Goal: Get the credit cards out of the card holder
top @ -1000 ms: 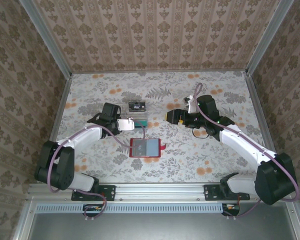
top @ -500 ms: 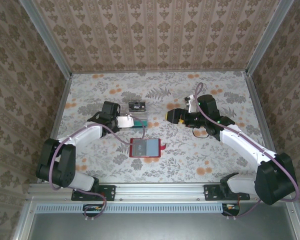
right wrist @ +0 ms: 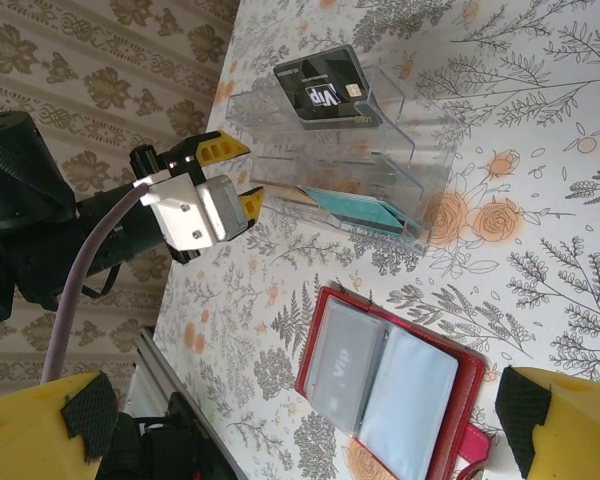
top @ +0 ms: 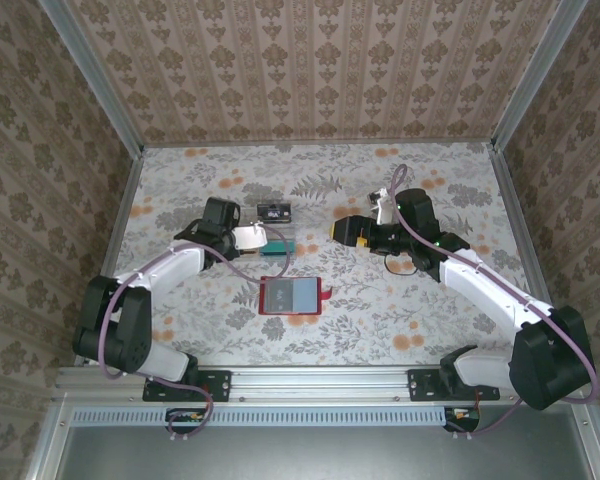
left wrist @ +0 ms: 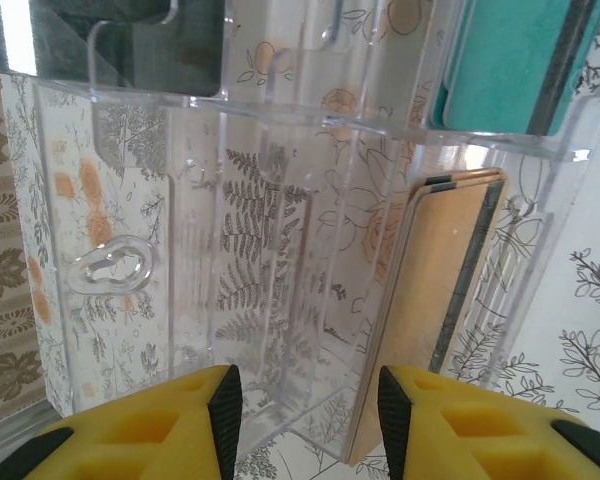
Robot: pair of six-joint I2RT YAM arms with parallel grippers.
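Near the front middle of the table [top: 430, 310] the card holder [top: 293, 296] lies open and flat, with a grey card [right wrist: 345, 370] in one pocket. Beside it is a light-blue panel [right wrist: 412, 400]; I cannot tell if that is a card. Just beyond stands the clear tray [left wrist: 180, 250], holding a black card [right wrist: 325, 85], a teal card [right wrist: 355, 207] and a tan card [left wrist: 445, 290] on edge in a slot.

The left gripper [left wrist: 305, 415] hovers at the tray's left end, fingers parted and grasping nothing. The tan card sits just past one pad. The right gripper [top: 337, 231] hangs spread wide and empty, apart from the tray, looking down on the card holder.

The step looks like freeing the tan card. To do it well, the fingers should spread fully before backing straight out along the slot, so no pad drags the card or tips the light tray. The grey card likely comes next and needs the holder pinned down.
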